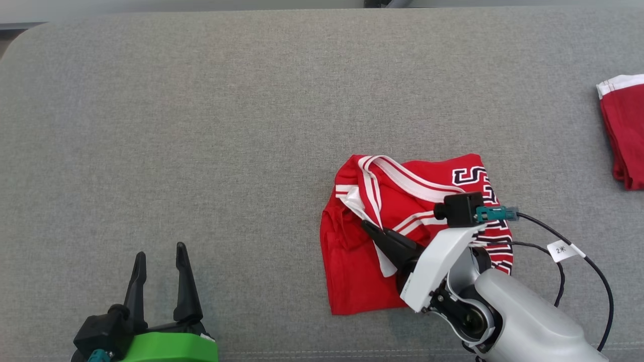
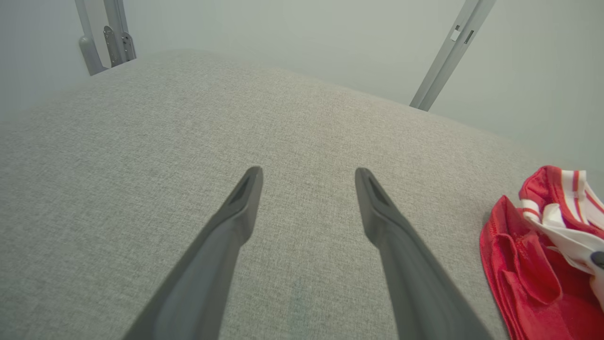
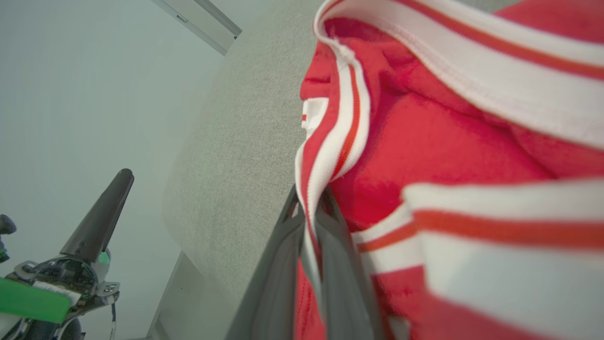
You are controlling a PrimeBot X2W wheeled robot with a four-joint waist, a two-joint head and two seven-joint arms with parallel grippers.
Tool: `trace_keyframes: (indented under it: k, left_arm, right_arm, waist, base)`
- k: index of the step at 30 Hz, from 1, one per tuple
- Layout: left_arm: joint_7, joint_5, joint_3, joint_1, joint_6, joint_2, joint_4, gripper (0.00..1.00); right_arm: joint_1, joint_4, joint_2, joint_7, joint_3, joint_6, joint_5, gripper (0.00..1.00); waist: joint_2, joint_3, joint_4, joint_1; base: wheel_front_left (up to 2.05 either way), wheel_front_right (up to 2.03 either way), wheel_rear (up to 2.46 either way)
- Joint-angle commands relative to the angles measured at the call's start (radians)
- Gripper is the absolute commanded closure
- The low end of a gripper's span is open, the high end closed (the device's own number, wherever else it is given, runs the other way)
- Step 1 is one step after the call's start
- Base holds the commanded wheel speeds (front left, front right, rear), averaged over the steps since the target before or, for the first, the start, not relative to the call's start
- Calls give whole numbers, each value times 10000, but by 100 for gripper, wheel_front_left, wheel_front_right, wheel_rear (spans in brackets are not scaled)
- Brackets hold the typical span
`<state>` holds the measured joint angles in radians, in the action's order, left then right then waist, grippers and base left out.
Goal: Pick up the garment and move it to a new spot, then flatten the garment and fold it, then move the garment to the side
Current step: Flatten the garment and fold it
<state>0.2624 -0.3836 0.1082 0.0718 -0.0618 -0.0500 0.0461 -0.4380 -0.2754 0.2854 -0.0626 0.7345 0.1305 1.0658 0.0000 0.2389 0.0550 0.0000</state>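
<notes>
Right end effector pinches garment's striped edge, perhaps collar; left end effector gapes.

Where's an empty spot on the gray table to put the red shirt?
Lots of bare gray table between the left gripper and the red jersey, plus the far side. Crowded right: the right gripper pinches the jersey, another red garment beyond.

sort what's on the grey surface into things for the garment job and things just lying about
For the job:
- red striped garment, crumpled
- right gripper, shut on its striped edge
- left gripper, open, apart from it

Lying about:
- red cloth with white trim at the far right edge, untouched
</notes>
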Motion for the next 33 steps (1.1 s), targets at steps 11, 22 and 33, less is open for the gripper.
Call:
trace_keyframes:
  k: [11, 22, 33]
  left_arm:
    - [27, 73, -364, 378, 59, -16, -45, 0]
    - [27, 20, -435, 661, -19, -18, -276, 0]
    - [27, 178, -85, -133, 67, -16, -253, 0]
  right_arm:
    - [482, 1486, 929, 549, 136, -1, 162, 0]
    - [1834, 1592, 2521, 2223, -2596, 0, -722, 100]
    - [-358, -754, 1748, 1887, -1833, -1, -2609, 100]
  waist:
    - [0, -355, -382, 0]
    - [0, -643, -733, 0]
    - [0, 446, -501, 0]
  base:
    - [0, 0, 0]
    - [0, 0, 0]
    - [0, 0, 0]
